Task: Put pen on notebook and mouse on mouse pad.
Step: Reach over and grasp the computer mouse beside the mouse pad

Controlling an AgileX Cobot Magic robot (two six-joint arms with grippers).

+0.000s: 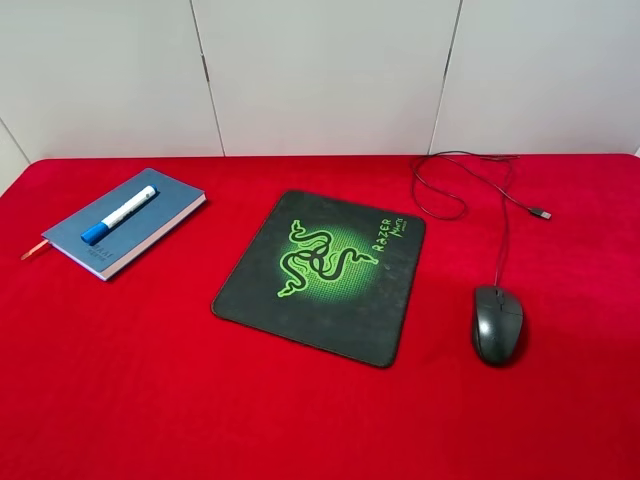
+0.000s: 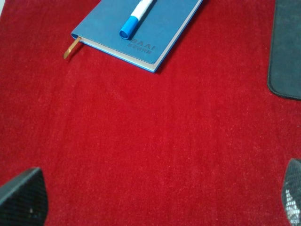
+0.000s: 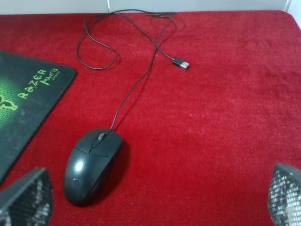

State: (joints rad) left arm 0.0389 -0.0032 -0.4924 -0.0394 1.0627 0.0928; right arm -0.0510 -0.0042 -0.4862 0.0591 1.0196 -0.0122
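The white pen (image 1: 119,214) with its blue cap lies diagonally on the slate-blue notebook (image 1: 150,228) at the table's far left; the pen (image 2: 136,19) and notebook (image 2: 164,33) also show in the left wrist view. The black mouse pad (image 1: 320,275) with the green logo sits mid-table. To its right, off the pad, the black mouse (image 1: 497,323) rests on the red cloth, its cable (image 1: 470,190) looping toward the back. My left gripper (image 2: 157,207) is open over bare cloth, short of the notebook. My right gripper (image 3: 155,207) is open just short of the mouse (image 3: 91,165). Neither arm shows in the exterior view.
A red cloth (image 1: 150,400) covers the whole table. The cable's USB plug (image 3: 181,63) lies loose at the back right. An orange ribbon (image 2: 71,48) sticks out of the notebook. A white panelled wall (image 1: 320,70) stands behind the table.
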